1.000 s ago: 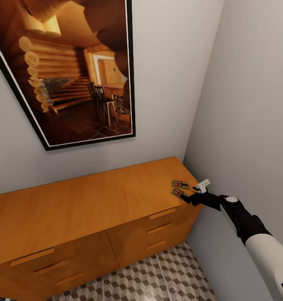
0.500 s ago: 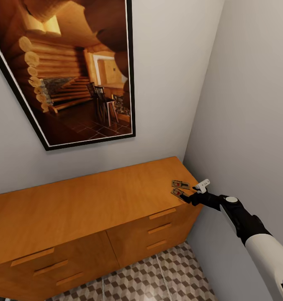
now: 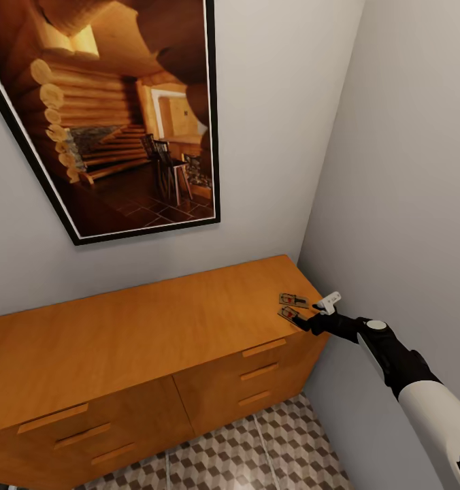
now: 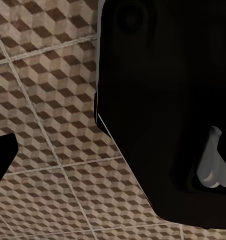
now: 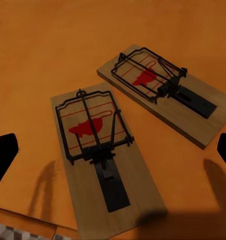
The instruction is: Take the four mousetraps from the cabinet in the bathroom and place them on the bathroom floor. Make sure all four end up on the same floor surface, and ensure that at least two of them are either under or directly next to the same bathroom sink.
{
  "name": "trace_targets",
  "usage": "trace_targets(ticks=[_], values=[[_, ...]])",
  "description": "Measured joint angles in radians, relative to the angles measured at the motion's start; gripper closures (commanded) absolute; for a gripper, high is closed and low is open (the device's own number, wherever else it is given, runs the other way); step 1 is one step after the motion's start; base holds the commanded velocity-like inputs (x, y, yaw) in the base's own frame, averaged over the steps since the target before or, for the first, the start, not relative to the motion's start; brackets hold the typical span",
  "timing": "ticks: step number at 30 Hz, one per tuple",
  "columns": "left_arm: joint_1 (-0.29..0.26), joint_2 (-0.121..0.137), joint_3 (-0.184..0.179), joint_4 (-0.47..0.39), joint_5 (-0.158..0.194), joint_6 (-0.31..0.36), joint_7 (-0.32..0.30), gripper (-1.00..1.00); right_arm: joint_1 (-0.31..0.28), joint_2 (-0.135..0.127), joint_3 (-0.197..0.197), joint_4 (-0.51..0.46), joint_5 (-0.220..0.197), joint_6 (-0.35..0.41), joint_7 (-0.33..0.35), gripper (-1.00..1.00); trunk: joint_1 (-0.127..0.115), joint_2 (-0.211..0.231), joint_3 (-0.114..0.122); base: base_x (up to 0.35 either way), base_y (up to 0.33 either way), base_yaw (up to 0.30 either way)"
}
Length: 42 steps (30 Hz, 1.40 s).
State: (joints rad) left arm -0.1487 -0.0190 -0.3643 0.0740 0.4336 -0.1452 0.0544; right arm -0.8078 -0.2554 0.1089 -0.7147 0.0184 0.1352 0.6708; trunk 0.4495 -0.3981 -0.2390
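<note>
Nothing moved; right pincer (image 3: 310,317) open at mousetraps (image 5: 95,145).

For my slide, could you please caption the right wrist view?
Two mousetraps lie side by side, apart, on the orange cabinet top, the right gripper's open jaws flanking them.

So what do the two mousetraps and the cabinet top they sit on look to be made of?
The mousetraps look like pale bare wood boards, faintly grained and matte, carrying thin dark wire that reads as metal, with a red mark on each. The cabinet top looks like orange-brown wood or veneer with a smooth satin finish; which of the two can't be told.
</note>
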Motion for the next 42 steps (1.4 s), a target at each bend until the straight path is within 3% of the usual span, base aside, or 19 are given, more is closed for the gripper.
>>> trace_targets(ticks=[42], values=[[0.000, -0.007, 0.000, 0.000, 0.000, 0.000, 0.000, -1.00, -0.001, 0.000, -0.003, -0.002, -0.009, 0.000, 0.024, -1.00, 0.000, -0.001, -0.051, 0.000, 0.000, 0.000]])
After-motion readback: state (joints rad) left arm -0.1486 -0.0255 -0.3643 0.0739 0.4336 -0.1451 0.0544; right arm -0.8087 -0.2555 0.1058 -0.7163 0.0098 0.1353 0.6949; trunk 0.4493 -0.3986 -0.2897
